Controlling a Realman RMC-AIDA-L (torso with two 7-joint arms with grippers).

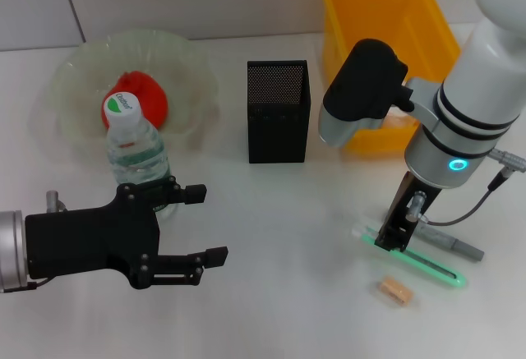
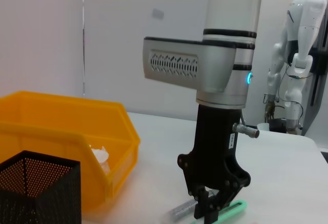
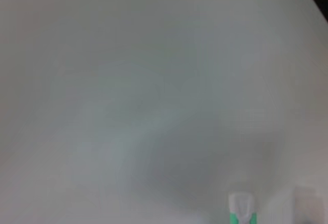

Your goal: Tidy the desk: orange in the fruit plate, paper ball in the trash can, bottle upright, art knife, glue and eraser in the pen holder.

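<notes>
The orange (image 1: 141, 96) lies in the clear fruit plate (image 1: 82, 63) at the back left. In front of the plate stands the white-capped bottle (image 1: 131, 145), upright. My left gripper (image 1: 210, 224) hangs open just to the right of the bottle, holding nothing. The black mesh pen holder (image 1: 278, 111) is at the centre back. My right gripper (image 1: 388, 239) (image 2: 206, 215) is down on the table, shut on the green art knife (image 1: 419, 262) (image 2: 233, 208). The grey glue (image 1: 456, 245) (image 2: 179, 214) lies just behind the knife. The tan eraser (image 1: 394, 291) lies in front of it. A white paper ball (image 2: 100, 155) sits in the yellow trash can (image 1: 386, 39) (image 2: 56, 126).
The right arm's elbow (image 1: 362, 88) overhangs the front of the yellow bin. The right wrist view holds mostly white table and a sliver of the green knife (image 3: 240, 217). Another robot (image 2: 300, 55) stands beyond the table's far edge.
</notes>
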